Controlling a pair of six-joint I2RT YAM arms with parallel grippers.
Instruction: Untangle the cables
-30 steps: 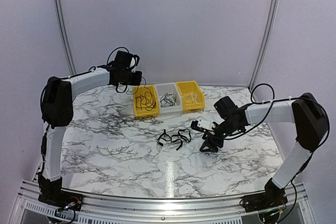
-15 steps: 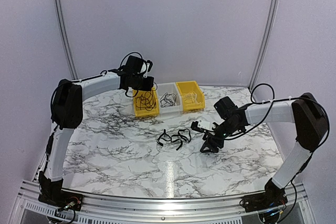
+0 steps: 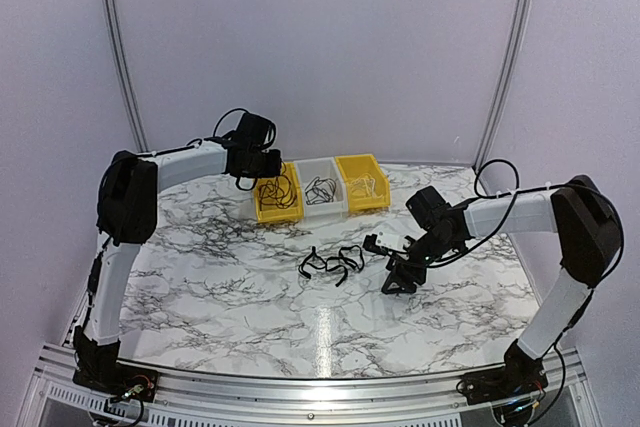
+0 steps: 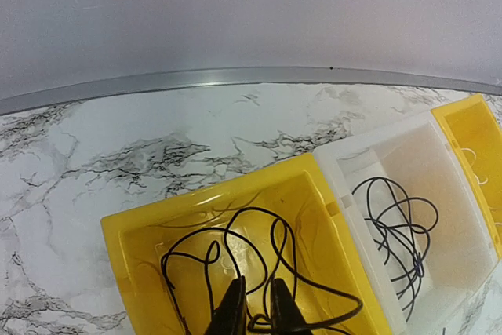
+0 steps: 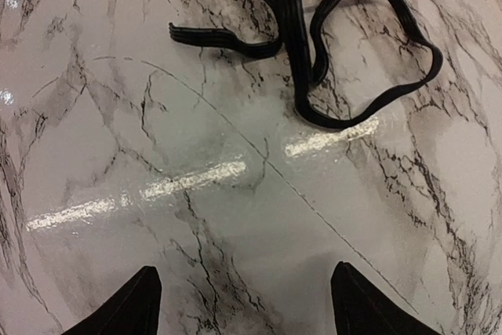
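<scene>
- Marble-patterned white tabletop (image 3: 200, 277) sits inside a plain pale-walled booth, with three small bins in a row along its far side.
- The loose tangle of black cables (image 3: 333, 262) lies on bare marble near the table's middle, well apart from the bins. Your right wrist view shows flat ribbed loops crossing one another, with one free end pointing left.
- The right gripper (image 3: 398, 275) sits low just to the right of that tangle. Its jaws are spread wide over bare marble with nothing between them. I judge this a staging stance for picking a strand.
- The left gripper (image 4: 255, 307) hangs over the left yellow plastic bin (image 4: 141, 229), where a thin black cord (image 4: 235, 256) lies coiled.
- Its fingers stand close together with a narrow gap. You cannot tell whether a strand is pinched there.
- I judge the placement deliberate: one separated cord to one compartment.
- The middle white translucent bin (image 4: 384, 143) holds a second black cord (image 4: 396, 229). The right yellow bin (image 3: 362, 182) holds something pale and thin, too small to name.
- Open marble lies on the near side and to the left of the tangle, so you have room to draw strands that way.
- The limits are the bin walls on the far side and the aluminium rail (image 3: 320, 382) at the near edge. Keep pulled loops short of both.
</scene>
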